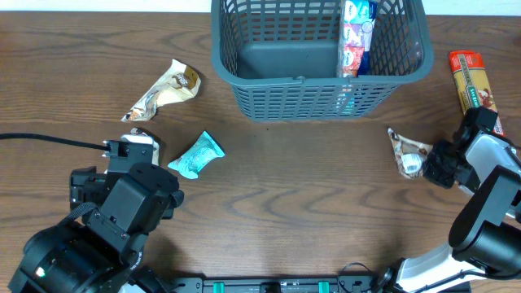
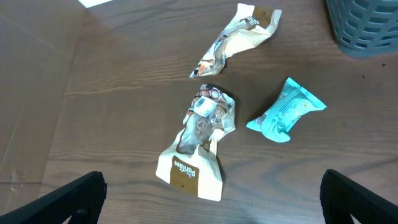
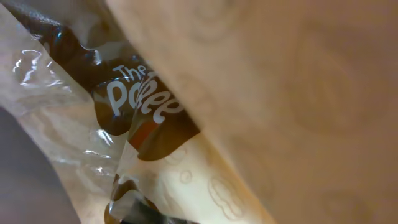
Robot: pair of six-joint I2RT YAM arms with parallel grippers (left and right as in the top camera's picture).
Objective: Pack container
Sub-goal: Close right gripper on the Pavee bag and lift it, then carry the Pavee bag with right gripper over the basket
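The right wrist view is filled by a cream-and-brown glossy snack packet [image 3: 143, 118]; white lettering on its brown patch reads "The" above a word beginning "Pa" and ending "ee". Overhead, that packet lies on the dark wooden worktop [image 1: 285, 203], with the right end effector [image 1: 430, 165] at its right end. The jaws have closed on it.

A red-and-yellow oblong packet [image 1: 472, 80] lies beyond, its print too small to read.

The dark grey-blue slotted plastic basket [image 1: 285, 102] sits at the far middle, with a red, white and blue packet [image 1: 354, 37] against its right wall.

The left end effector [image 2: 212, 183] is spread wide above a second cream-and-brown packet [image 2: 199, 140] with small white lettering starting "Pani". Near it lie a crumpled cream wrapper [image 2: 239, 37] and a teal packet [image 2: 285, 112].
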